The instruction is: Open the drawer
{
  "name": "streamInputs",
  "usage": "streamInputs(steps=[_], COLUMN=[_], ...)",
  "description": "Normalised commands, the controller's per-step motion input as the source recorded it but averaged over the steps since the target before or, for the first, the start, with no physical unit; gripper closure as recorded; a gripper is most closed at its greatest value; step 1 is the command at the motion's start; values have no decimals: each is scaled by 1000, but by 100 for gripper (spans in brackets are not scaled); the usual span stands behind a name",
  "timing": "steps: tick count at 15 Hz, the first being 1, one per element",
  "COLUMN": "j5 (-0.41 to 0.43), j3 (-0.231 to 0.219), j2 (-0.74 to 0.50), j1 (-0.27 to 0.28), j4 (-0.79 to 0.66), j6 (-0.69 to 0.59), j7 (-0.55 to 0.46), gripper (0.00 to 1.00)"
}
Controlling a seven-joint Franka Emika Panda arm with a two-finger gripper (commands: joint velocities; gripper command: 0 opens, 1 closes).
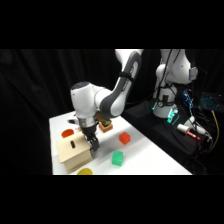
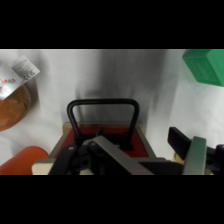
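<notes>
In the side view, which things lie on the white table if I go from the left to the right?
Orange piece → light-wood box with the drawer, the gripper at its right end → green block → red block. The yellow piece at the front edge and the small brown block behind the arm overlap others, so I omit them.

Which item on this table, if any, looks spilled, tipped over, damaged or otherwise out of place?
Nothing stands out. The wooden box sits upright on the table, and the green block and red block rest flat.
</notes>
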Motion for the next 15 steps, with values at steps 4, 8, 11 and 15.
streamInputs(steps=[4, 8, 11, 15], j5=[111, 129, 130, 127], j3=[82, 101, 114, 119], j2=[65, 36, -10, -46], j1=[-94, -112, -118, -115], j4=[0, -35, -96, -141], j6=[196, 221, 230, 235], j7=[-127, -142, -151, -154], gripper=[0, 0, 0, 0])
